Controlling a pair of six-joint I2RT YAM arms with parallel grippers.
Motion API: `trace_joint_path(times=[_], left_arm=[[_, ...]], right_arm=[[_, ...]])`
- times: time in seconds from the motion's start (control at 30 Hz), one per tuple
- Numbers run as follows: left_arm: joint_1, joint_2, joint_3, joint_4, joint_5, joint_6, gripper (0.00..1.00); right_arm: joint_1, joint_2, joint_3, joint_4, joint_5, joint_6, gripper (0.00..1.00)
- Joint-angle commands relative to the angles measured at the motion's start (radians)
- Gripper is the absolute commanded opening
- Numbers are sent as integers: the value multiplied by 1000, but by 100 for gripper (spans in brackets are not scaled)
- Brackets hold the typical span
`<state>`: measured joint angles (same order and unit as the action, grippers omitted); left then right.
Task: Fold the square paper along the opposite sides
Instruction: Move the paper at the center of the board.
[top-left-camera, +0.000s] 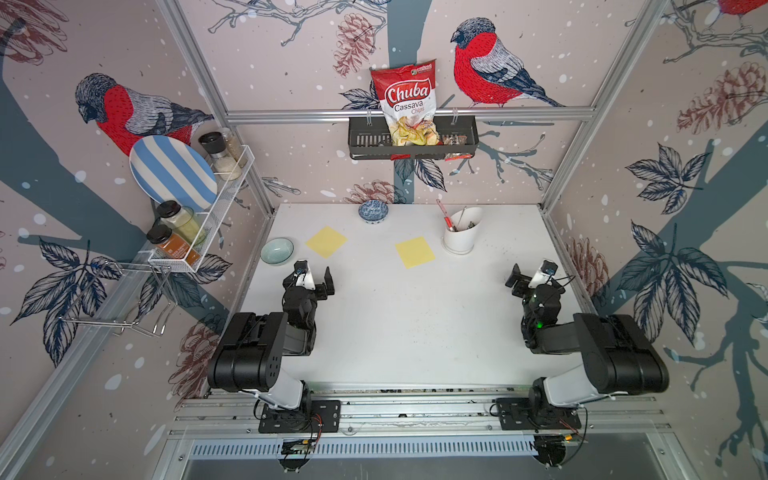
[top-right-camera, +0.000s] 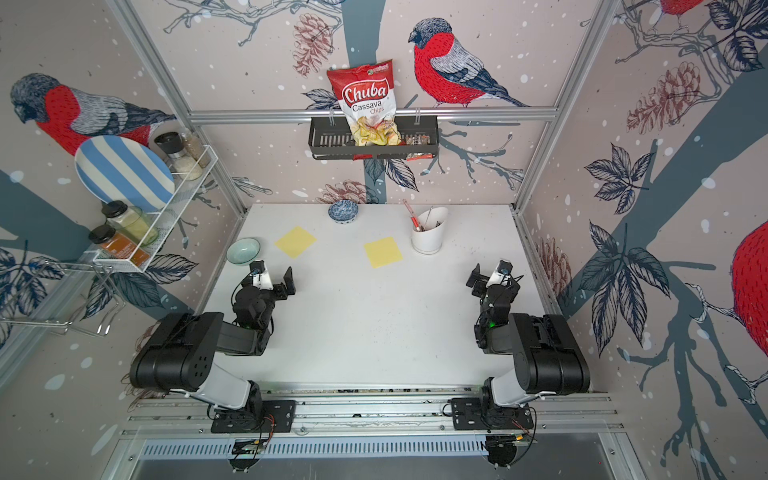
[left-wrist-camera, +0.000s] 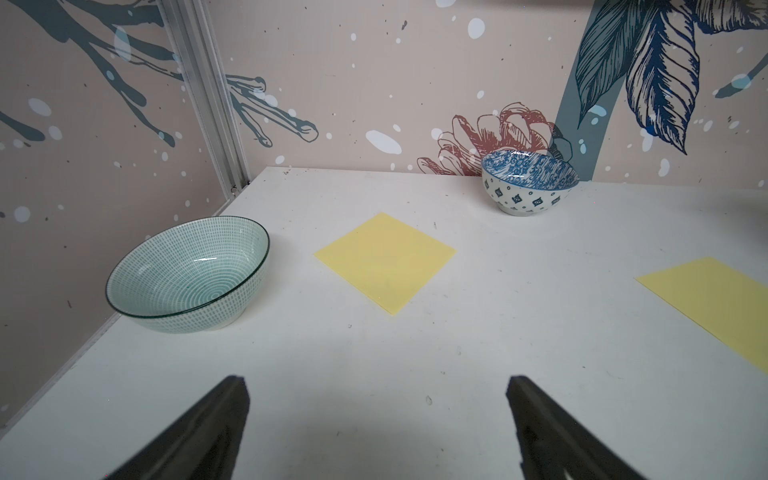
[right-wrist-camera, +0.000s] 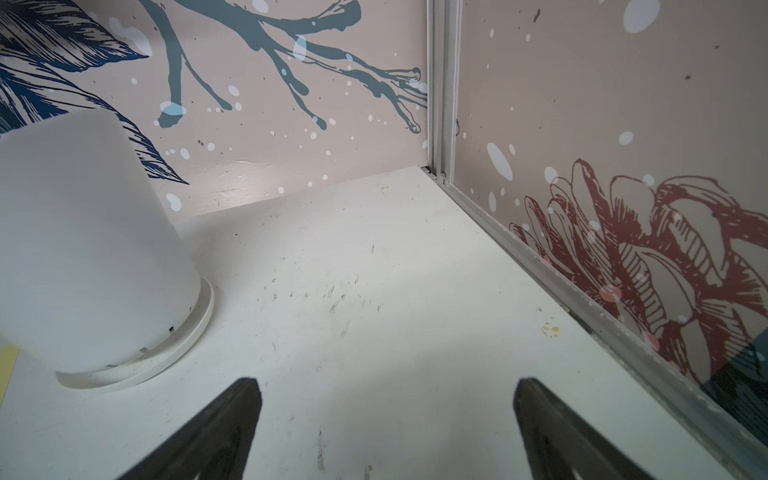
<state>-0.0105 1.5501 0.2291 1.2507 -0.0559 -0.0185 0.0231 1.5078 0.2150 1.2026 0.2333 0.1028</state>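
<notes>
My left gripper and my right gripper are both spread wide and empty, one near the 9 o'clock edge of the worktop and one near the 3 o'clock edge. Two yellow squares lie flat and unfolded, well apart. The left paper is at about 10 o'clock from the worktop's middle, and the right paper is at 12 o'clock. I touch neither.

I judge such a sheet to be almost weightless, thin and limp, and likely to skate on this smooth surface if nudged. It lies flush, so no edge offers itself. I would pin one side, tease up the middle of the opposite side, and carry it across gently, since stray creases stay.

The task does not say which sheet is meant. My left wrist view cuts off the right paper. My right wrist view shows only a sliver of it beside the white holder. I cannot make out whether any edge lifts clear. The teal bowl crowds the left paper at 9 o'clock.
</notes>
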Motion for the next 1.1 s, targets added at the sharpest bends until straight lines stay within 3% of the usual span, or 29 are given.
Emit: trace_joint_path(times=[0.0,0.8,0.93,1.0,1.07], left_arm=[[3,1,7,44,-4,9,99],[8,1,9,38,22,10,96],[7,-4,12,38,-8,3,84],[10,-43,39,-45,-65,-18,84],[9,-121,88,-202,-123,-38,84]], right_arm=[[-1,-1,4,34,-11,-8,100],[0,2,15,18,-72,-32,100],[2,-7,14,28,-48,-28,91],[18,-58,45,-61,8,-27,90],[50,-143,120,-266,16,-56,87]])
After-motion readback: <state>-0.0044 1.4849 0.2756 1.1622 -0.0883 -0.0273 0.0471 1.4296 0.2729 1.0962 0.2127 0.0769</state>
